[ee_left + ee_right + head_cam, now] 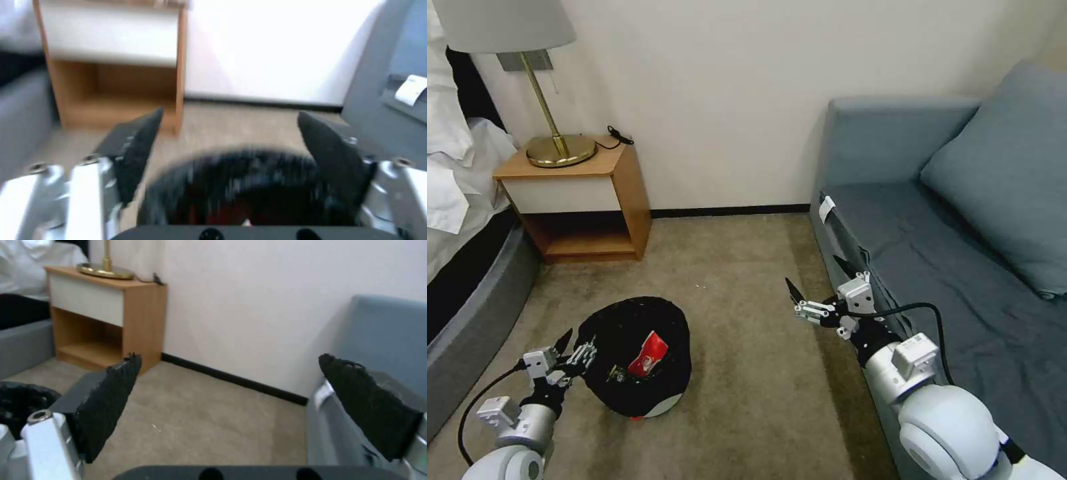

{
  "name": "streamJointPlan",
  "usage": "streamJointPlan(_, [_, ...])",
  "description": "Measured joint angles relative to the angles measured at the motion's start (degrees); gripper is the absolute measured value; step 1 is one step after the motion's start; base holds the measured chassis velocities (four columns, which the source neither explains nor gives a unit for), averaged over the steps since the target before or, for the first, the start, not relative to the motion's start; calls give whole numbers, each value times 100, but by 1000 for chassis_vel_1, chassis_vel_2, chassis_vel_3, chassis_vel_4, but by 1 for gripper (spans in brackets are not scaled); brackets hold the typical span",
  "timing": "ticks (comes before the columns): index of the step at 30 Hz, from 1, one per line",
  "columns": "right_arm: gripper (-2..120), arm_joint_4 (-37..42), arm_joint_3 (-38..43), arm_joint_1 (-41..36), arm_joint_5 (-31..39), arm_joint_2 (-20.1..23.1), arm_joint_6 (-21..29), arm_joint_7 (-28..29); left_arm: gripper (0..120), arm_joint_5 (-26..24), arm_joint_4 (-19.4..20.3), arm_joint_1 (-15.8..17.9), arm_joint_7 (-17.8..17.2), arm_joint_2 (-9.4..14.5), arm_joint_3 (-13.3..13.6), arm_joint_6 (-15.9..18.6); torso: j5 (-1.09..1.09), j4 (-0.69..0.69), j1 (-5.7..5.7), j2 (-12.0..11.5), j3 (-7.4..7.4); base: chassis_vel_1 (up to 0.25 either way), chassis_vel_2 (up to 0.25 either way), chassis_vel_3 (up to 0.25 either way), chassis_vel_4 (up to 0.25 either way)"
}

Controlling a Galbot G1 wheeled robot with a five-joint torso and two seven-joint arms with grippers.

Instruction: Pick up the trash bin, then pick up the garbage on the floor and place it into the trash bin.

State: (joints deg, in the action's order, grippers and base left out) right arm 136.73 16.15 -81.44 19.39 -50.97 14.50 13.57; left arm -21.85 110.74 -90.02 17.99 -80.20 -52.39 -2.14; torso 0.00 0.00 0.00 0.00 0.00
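Bedroom corner, beige carpet (740,320), white wall behind. Trash bin (637,363) sits on the floor just ahead of my left gripper (568,347), black liner bunched over the rim, pale base showing underneath. Red snack wrapper (649,355) already lies inside it.

Left jaws spread wide, holding nothing, one to each side of the near rim, as the left wrist view has it (227,146). My read: lined up to take the rim, not yet touching. Liner is crinkly and loose, so a rim grip could slip or catch only plastic.

Right gripper (820,293) hangs in the air well off from the bin, close against the front edge of the grey sofa (934,220). Jaws wide apart, empty. Parked, I judge, to keep the lane clear for the left arm.

Around: wooden nightstand (590,200) with a brass lamp (554,100) beyond the left jaws, bed (460,220) on their outer side. Sofa crowds the right arm. A few tiny white scraps on the carpet between the bin and the sofa.
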Motion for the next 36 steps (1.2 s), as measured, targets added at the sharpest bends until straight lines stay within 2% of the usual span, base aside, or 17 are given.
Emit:
streamJointPlan(3, [100, 284, 265, -549, -338, -217, 45, 172, 98, 577, 353, -118, 13, -212, 125, -495, 1, 0, 0, 0, 0, 0, 0, 0, 0])
streamJointPlan(6, [100, 397, 388, -952, -665, -370, -89, 182, 100, 804, 571, -243, 5, -351, 207, -683, 0, -1, 0, 0, 0, 0, 0, 0, 0])
streamJointPlan(9, [100, 506, 466, -1592, -1220, -793, -413, 200, 100, 1151, 996, -551, -59, -593, 378, -889, 0, -1, 0, 0, 0, 0, 0, 0, 0])
streamJointPlan(10, [100, 506, 466, -1592, -1220, -793, -413, 200, 100, 1151, 996, -551, -59, -593, 378, -889, 0, -1, 0, 0, 0, 0, 0, 0, 0])
streamJointPlan(14, [100, 514, 409, -1931, -1666, -1425, -657, 171, 100, 1429, 1422, -912, -471, -762, 738, -902, 1, -2, 0, 1, -1, 0, 0, 0, 0])
streamJointPlan(15, [100, 514, 409, -1931, -1666, -1425, -657, 171, 100, 1429, 1422, -912, -471, -762, 738, -902, 1, -2, 0, 1, -1, 0, 0, 0, 0])
streamJointPlan(18, [100, 262, 341, -1896, -1968, -1930, -879, 51, 100, 1641, 1625, -1134, -944, -845, 1150, -901, 2, 1, 0, 0, -1, 0, 0, 0, 0])
streamJointPlan(19, [100, 152, 286, -1864, -2059, -2104, -927, 25, 100, 1736, 1654, -1172, -1126, -856, 1370, -902, 1, 0, 0, 0, -1, 0, 0, 0, 0])
streamJointPlan(20, [100, 152, 286, -1864, -2059, -2104, -927, 25, 100, 1736, 1654, -1172, -1126, -856, 1370, -902, 1, 0, 0, 0, -1, 0, 0, 0, 0])
streamJointPlan(24, [100, -169, 181, -1781, -2221, -2376, -1050, -2, 100, 1991, 1737, -1190, -1569, -935, 1756, -911, 0, 0, 0, 0, -1, 0, 0, 0, 0])
streamJointPlan(25, [100, -169, 181, -1781, -2221, -2376, -1050, -2, 100, 1991, 1737, -1190, -1569, -935, 1756, -911, 0, 0, 0, 0, -1, 0, 0, 0, 0])
streamJointPlan(28, [100, -368, 118, -1635, -2232, -2472, -1071, -3, 100, 2077, 1741, -1170, -1941, -995, 1960, -876, -1, 0, 0, 0, 0, 0, 0, 0, 0])
streamJointPlan(32, [100, -474, 17, -1496, -2236, -2524, -1047, -1, 100, 2115, 1726, -1208, -2127, -1023, 2003, -839, 0, 0, 0, 0, 0, 0, 0, 0, 0])
streamJointPlan(36, [100, -496, -4, -1471, -2241, -2535, -1043, -16, 100, 2095, 1741, -1256, -2172, -1012, 1954, -838, 0, 0, 0, 0, 0, 0, 0, 0, 0])
